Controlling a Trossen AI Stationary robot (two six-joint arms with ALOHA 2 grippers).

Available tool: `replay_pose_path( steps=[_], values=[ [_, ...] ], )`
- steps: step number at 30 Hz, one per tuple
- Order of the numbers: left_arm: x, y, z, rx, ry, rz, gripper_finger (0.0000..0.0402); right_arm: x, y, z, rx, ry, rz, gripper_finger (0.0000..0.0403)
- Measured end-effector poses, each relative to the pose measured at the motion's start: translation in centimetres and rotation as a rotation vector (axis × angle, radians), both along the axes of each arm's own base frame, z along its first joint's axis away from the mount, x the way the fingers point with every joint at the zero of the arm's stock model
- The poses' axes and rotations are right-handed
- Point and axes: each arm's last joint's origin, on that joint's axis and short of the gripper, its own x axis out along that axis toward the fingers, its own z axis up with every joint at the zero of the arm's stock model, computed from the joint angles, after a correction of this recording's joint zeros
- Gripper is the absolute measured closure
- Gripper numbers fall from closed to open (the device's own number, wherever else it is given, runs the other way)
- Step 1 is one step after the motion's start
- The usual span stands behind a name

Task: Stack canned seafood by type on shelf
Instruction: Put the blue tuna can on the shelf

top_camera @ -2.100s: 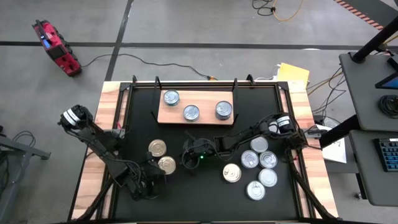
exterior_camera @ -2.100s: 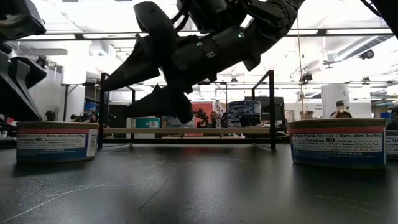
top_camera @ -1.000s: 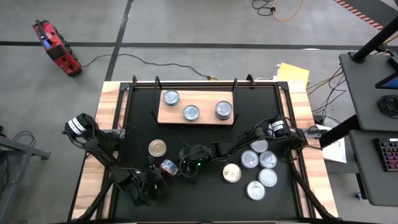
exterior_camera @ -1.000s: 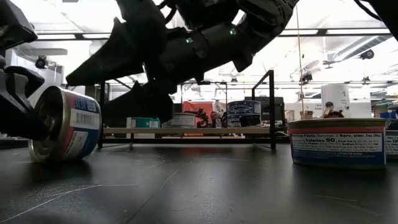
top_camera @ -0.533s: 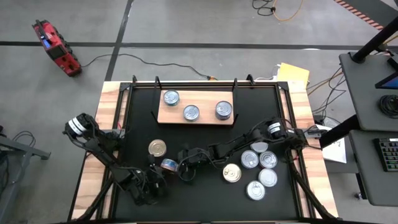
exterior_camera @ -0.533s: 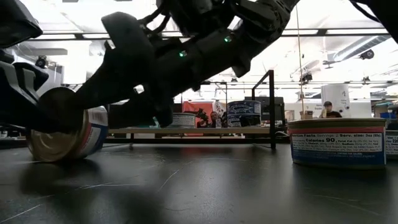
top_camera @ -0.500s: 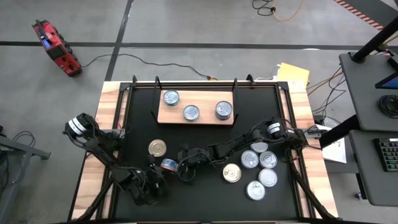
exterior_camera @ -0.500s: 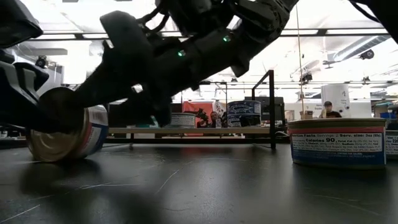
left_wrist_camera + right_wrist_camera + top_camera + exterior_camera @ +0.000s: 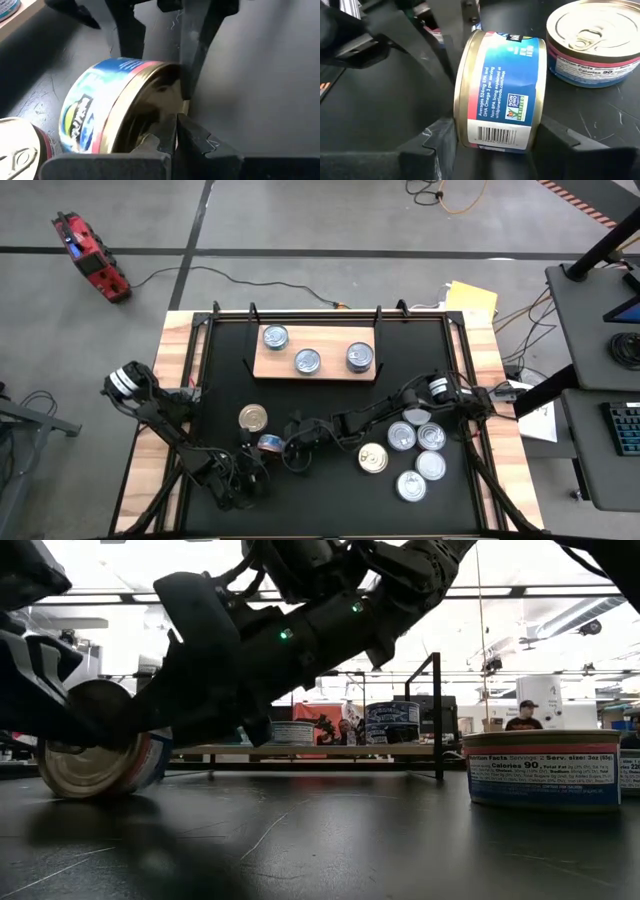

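Canned seafood: from above, three round silver-topped tins sit on the flat wooden shelf. A tipped can lies on its edge between both grippers. Low view: its gold end faces out. Left wrist: left gripper pinched shut against the gold rim. Right wrist: right gripper straddles the glossy label, fingers flanking both flat ends.

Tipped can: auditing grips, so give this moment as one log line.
can: on edge | right gripper: clamped on can | left gripper: shut, at can's gold face
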Motion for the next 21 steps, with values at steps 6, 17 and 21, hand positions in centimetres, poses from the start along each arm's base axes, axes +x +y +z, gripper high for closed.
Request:
replay_pose_path(
  steps=[6,17,21],
  values=[
    [0.6,-0.8,1.3,0.052,0.016,-0.048,0.0402,0.0,-0.4,0.1,-0.005,0.016,-0.005,0.0214],
    [0.7,-1.2,5.7,0.252,0.128,-0.049,0.0401,-3.7,-1.9,2.8,-0.054,0.202,-0.016,0.0214],
    [0.5,-0.9,6.3,0.351,0.129,-0.042,0.0402,-6.4,-2.6,3.8,-0.037,0.219,-0.027,0.0214]
  ],
)
